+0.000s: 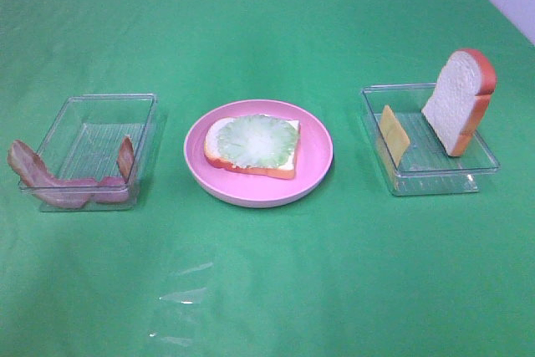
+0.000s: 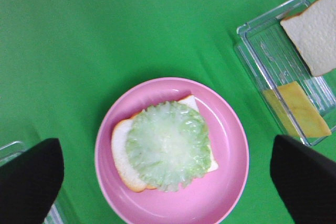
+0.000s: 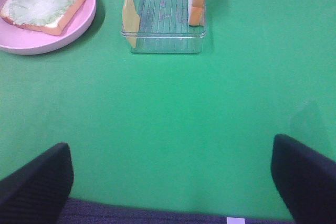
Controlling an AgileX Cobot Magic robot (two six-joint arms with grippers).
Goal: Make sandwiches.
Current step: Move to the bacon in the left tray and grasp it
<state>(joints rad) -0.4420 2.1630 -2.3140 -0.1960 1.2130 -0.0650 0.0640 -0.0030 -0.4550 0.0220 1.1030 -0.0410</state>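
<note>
Pink plate point(image 1: 316, 156) carries a sandwich barely begun: one bread slice point(image 1: 215, 144) with lettuce point(image 1: 255, 140) laid on top.
I judge two layers done and three left. The bacon strips point(image 1: 50, 186) lie in the clear tray point(image 1: 109, 98) on the left arm's side of the plate, one draped over its wall. The cheese square point(image 1: 394, 133) and the second bread slice point(image 1: 458, 98) lean upright in the other tray point(image 1: 435, 183) on the right arm's side. My left end effector point(image 2: 165, 153) hangs above the plate, jaws spread wide and empty. My right end effector point(image 3: 170, 156) is likewise released, holding nothing, over bare green tabletop point(image 1: 267, 290) well apart from the plate.
</note>
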